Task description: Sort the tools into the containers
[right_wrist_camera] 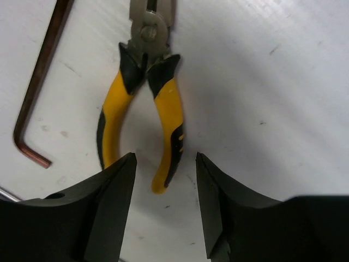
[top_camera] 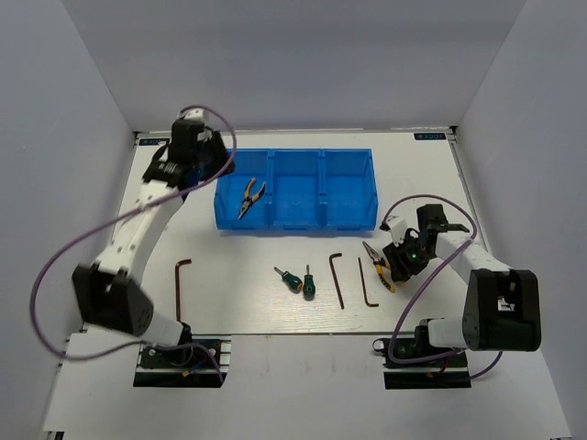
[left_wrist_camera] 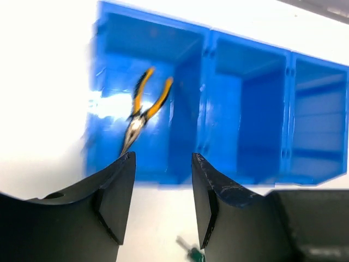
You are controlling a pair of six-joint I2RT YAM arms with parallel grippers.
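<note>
right gripper (right_wrist_camera: 166,164), jaws apart, hovers over yellow pliers (right_wrist_camera: 169,114) lying on the table (top_camera: 238,312) at 4 o'clock, while left gripper (left_wrist_camera: 163,158), jaws apart too, sits at 10 o'clock by the blue bin (top_camera: 348,197), whose leftmost compartment holds the other pliers (top_camera: 249,198).

Flat white rectangular table (top_camera: 275,321), matte. Plain pale grey wall panel (top_camera: 55,165) upright along table's left edge; matching right grey panel (top_camera: 537,137) along table's right edge; far grey panel (top_camera: 293,64) behind table's far edge. Small blue label (top_camera: 431,136) at table's far right corner, text unreadable. Thin dark strip (top_camera: 293,130) along table's far edge. Fine scratches and tiny dark specks (right_wrist_camera: 271,51) on table surface.
</note>
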